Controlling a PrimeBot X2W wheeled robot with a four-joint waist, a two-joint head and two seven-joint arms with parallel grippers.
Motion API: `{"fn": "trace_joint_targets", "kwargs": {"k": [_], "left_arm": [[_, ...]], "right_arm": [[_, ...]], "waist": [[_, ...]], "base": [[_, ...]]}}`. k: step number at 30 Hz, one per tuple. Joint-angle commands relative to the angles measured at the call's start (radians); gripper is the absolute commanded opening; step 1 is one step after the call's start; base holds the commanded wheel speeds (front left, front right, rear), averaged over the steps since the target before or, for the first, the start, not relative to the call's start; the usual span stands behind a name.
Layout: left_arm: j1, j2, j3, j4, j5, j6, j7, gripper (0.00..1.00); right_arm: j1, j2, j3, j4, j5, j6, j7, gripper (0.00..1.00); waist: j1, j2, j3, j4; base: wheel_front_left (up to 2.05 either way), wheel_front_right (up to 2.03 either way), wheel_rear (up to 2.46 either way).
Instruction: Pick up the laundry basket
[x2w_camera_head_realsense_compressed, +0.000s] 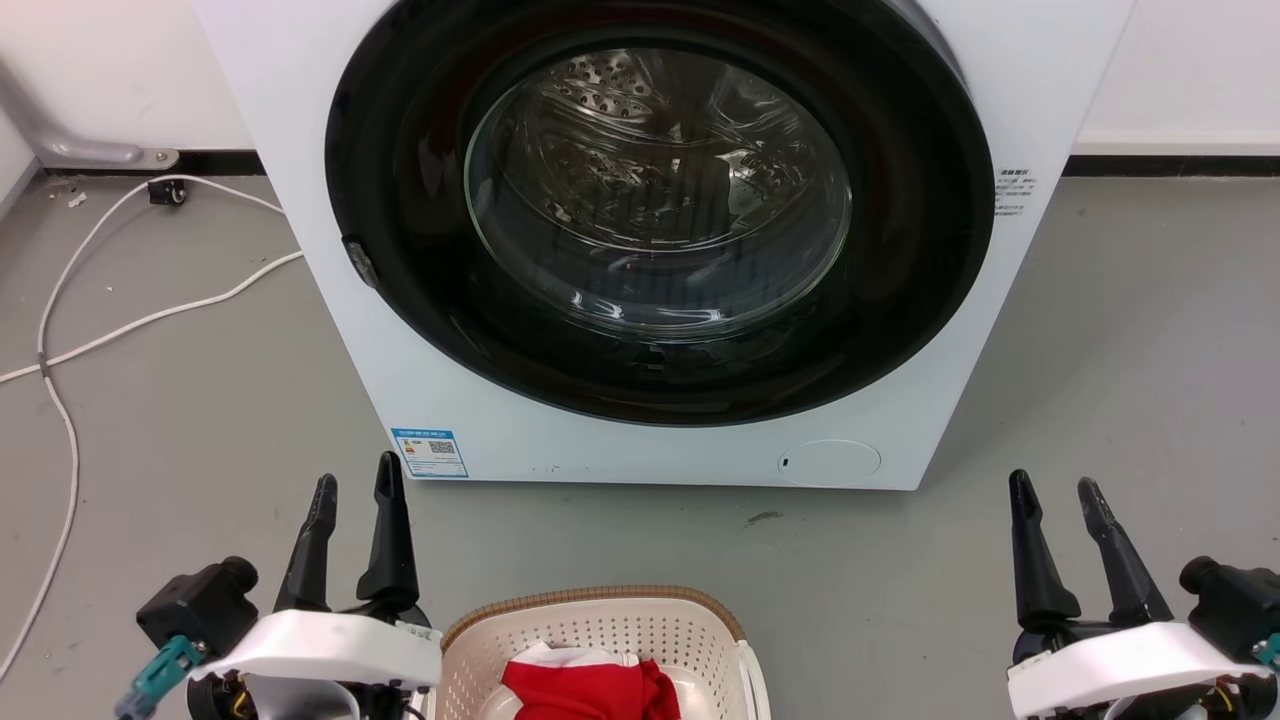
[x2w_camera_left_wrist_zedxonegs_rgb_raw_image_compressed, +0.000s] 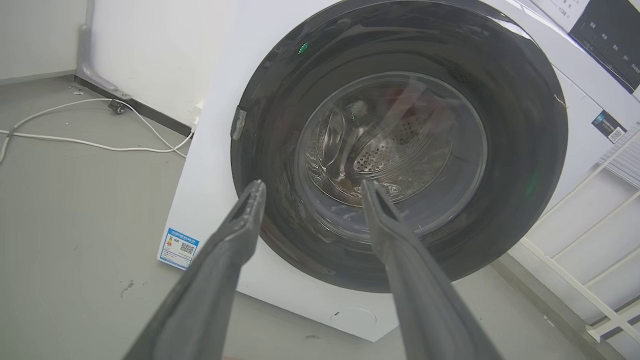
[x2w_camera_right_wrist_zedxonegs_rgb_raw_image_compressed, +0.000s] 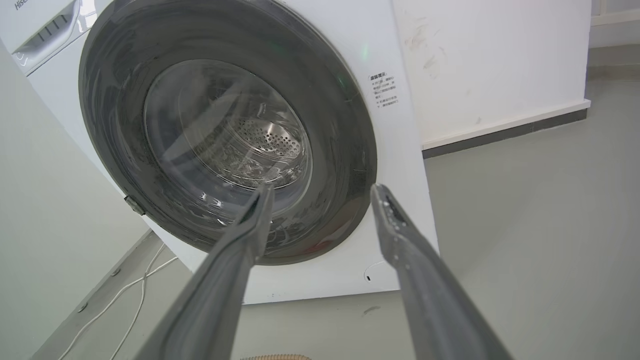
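Cream laundry basket (x2w_camera_head_realsense_compressed: 620, 635), one; washer (x2w_camera_head_realsense_compressed: 660, 200), one.

Open floor (x2w_camera_head_realsense_compressed: 600, 540) between washing machine (x2w_camera_head_realsense_compressed: 660, 220) front and laundry basket (x2w_camera_head_realsense_compressed: 600, 625) rim; white cable (x2w_camera_head_realsense_compressed: 75, 460) lies left of machine.

bright, even light; glassy door (x2w_camera_head_realsense_compressed: 660, 190) glare

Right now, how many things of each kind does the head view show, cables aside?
Washing machine: 1
Laundry basket: 1
Red cloth: 1
Tools: 2, left tool and right tool
Total: 5
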Motion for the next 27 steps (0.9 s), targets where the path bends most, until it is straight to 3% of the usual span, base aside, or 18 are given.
{"fn": "trace_joint_targets", "kwargs": {"k": [1,27], "left_arm": [[0.008,0.003,-0.004,-0.014,0.030,0.003,-0.012,1.00],[0.034,0.003,-0.029,-0.037,0.271,0.011,-0.073,1.00]], "right_arm": [[0.006,-0.003,0.004,-0.014,-0.032,0.000,-0.009,1.00],[0.042,-0.003,0.030,-0.037,-0.319,0.000,-0.072,1.00]], "waist": [[0.0000,-0.0001,0.000,0.000],[0.0000,-0.0001,-0.001,0.001]], "base": [[0.00,0.00,0.00],[0.00,0.00,0.00]]}}
